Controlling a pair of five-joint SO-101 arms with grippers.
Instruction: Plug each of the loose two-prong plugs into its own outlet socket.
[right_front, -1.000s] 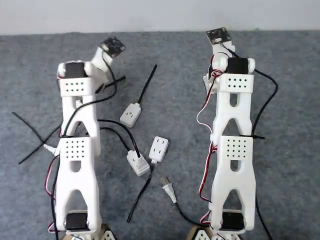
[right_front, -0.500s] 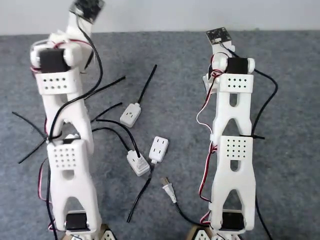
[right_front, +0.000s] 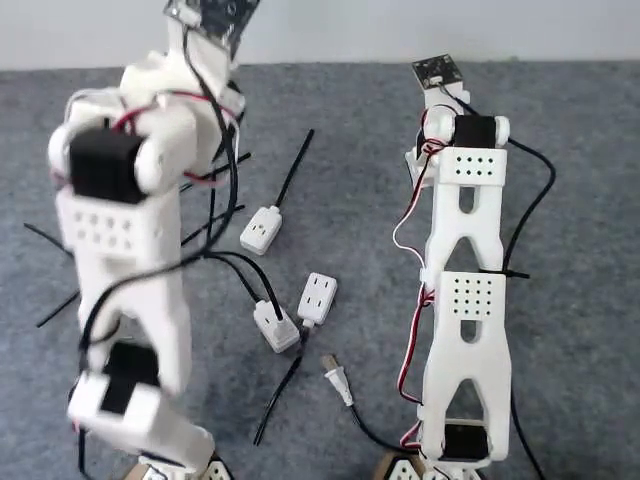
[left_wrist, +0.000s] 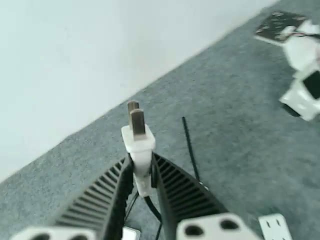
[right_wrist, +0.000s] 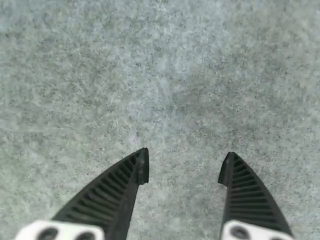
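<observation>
The left claw (left_wrist: 141, 160) is clamped on a two-prong plug (left_wrist: 136, 139). It pinches the white body so that the prongs (left_wrist: 134, 114) stick out past the fingertips, pointing away from the wrist, and the black cord (left_wrist: 150, 205) drops back between the fingers. The claw hangs high above the carpet (left_wrist: 240, 125). The free outlets lie well below it, toward the other arm: one outlet (right_front: 261, 229) and a second outlet (right_front: 318, 297). Just beside the second is a third outlet (right_front: 277, 326) that seems to have a plug seated in it. The right claw (right_wrist: 186, 152) hovers spread wide over bare carpet with nothing between its fingers. Another loose plug (right_front: 336, 380) lies well behind it, near its arm's base. The step in hand looks like carrying the held plug to a socket. The next move calls for tipping the wrist so the prongs face down, lining them up with a free outlet's slots and pressing straight in. As the outlets sit loose, one may need steadying.
</observation>
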